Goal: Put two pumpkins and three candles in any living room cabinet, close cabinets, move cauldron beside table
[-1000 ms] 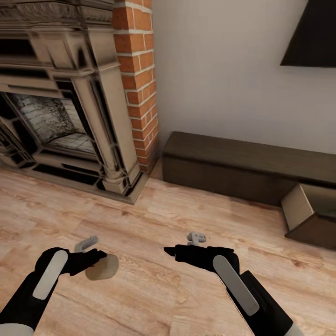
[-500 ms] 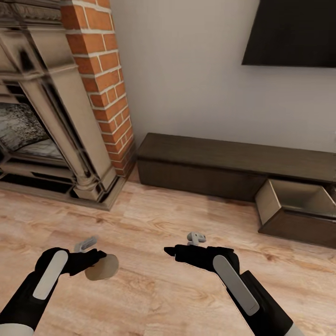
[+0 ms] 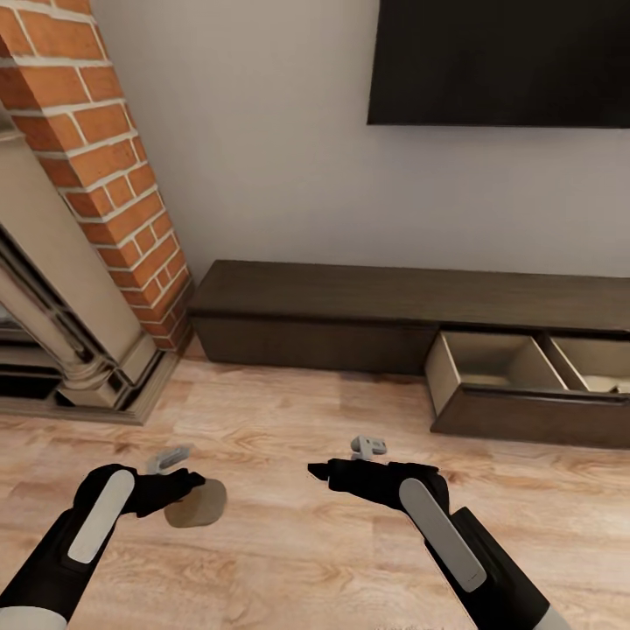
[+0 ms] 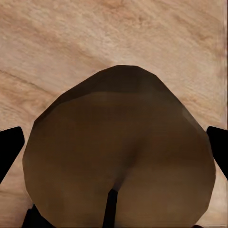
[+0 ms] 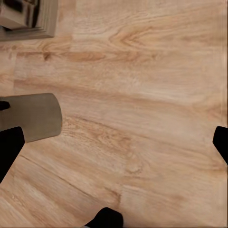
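**A:** Where is the candle (image 3: pixel 198 505), and what carries it?

**B:** It is a squat beige cylinder held in the left tool (image 3: pixel 179 493), low over the wooden floor (image 3: pixel 289 420). In the left wrist view the candle (image 4: pixel 118 152) sits between the two dark fingers, so that tool is clamped on it.

**A:** And the place it should go?

**B:** Judging by the task, the open drawer (image 3: pixel 499 363) of the long dark cabinet (image 3: pixel 350 297) against the wall. It lies ahead and well to the right of the candle, across the robot's front.

**A:** The other arm?

**B:** The right tool (image 3: pixel 319 471) is nearer the drawer, but its fingers are spread wide over bare floor, holding nothing.
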Robot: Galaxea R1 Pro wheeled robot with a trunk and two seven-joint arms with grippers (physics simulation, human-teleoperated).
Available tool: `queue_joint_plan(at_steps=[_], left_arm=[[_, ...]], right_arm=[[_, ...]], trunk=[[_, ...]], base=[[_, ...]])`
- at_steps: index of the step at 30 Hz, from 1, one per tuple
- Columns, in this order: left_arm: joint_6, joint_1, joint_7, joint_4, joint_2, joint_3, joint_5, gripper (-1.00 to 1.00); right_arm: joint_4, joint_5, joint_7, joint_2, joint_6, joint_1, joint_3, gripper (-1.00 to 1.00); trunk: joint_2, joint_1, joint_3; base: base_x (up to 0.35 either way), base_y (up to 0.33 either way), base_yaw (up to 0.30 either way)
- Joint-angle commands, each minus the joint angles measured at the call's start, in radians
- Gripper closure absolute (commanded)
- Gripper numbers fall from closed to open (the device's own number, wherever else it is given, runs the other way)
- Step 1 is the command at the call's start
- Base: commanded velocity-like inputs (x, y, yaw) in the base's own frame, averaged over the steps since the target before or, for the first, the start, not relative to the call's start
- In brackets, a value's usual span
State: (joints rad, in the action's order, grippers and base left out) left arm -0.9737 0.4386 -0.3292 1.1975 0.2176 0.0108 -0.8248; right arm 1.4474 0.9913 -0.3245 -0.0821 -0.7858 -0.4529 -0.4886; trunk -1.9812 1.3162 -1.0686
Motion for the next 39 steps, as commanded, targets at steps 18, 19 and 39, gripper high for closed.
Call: queue_joint_plan(at_steps=[18,19,39], left_arm=[[0.001,0.0,-0.011,-0.001,0.0,-0.003,-0.012,1.0],[0.001,0.0,-0.011,-0.001,0.0,-0.003,-0.012,1.0],[0.004,0.0,-0.013,-0.002,0.0,-0.009,-0.011,1.0]], right_arm=[[0.001,0.036,-0.01,-0.021,0.001,-0.001,-0.002,-1.0],[0.001,0.036,-0.01,-0.022,0.001,0.0,-0.002,-1.0],[-0.001,0.036,-0.01,-0.032,0.001,-0.001,-0.002,-1.0]], trunk=[[0.0,0.0,0.006],[0.0,0.0,0.007],[0.0,0.0,0.015]], base=[[0.001,-0.342,-0.277],[0.0,-0.342,-0.277],[0.095,-0.317,-0.277]])
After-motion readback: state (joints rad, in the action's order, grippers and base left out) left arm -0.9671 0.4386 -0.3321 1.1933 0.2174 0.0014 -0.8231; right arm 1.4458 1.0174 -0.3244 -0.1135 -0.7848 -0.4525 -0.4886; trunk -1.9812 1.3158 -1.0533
